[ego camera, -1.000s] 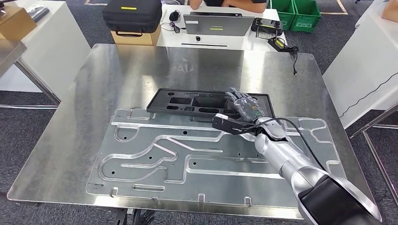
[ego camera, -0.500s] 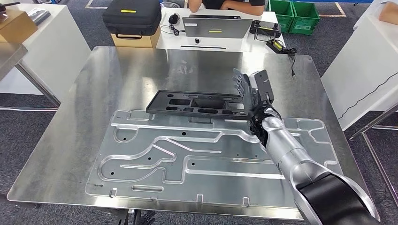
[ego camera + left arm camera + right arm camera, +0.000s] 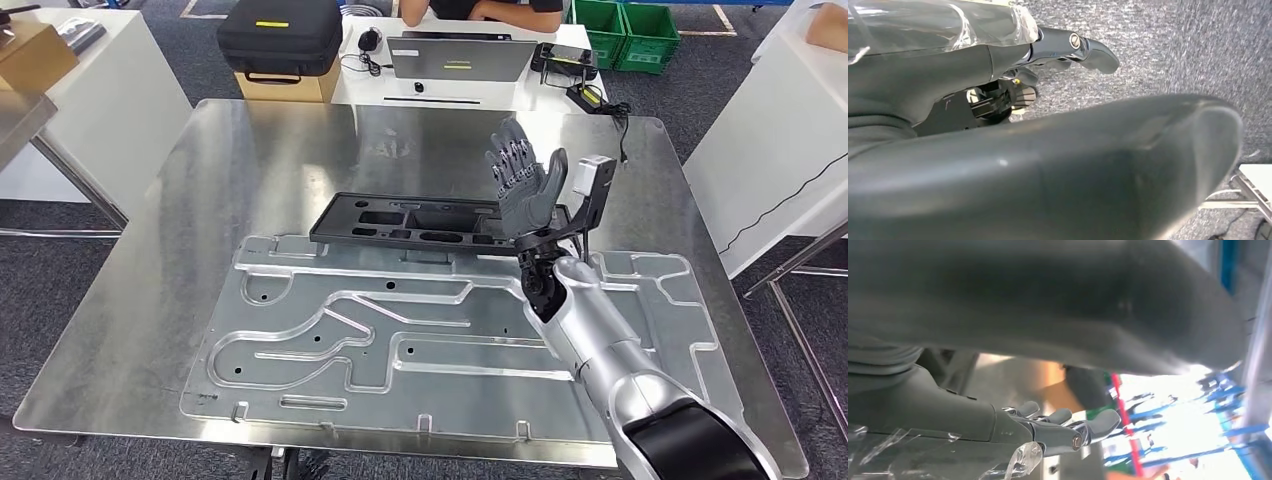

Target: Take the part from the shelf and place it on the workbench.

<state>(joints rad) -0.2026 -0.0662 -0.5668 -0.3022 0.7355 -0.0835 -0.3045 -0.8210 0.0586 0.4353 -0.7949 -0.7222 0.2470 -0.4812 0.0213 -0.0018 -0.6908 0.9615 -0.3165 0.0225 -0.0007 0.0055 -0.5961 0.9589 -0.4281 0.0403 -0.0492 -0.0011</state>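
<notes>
While the black plastic part (image 3: 440, 220) lies flat on the counter (image 3: 200, 180), resting partly on the far edge of the grooved aluminium plate (image 3: 450, 335), the right hand (image 3: 520, 180) is raised above the part's right end with fingers spread and upright, holding nothing. The part's long axis runs crosswise, stretching away to the hand's left, just below and beside the palm. The left hand (image 3: 1068, 47) hangs low over grey carpet, so the right is clearly nearer; the left is open.
</notes>
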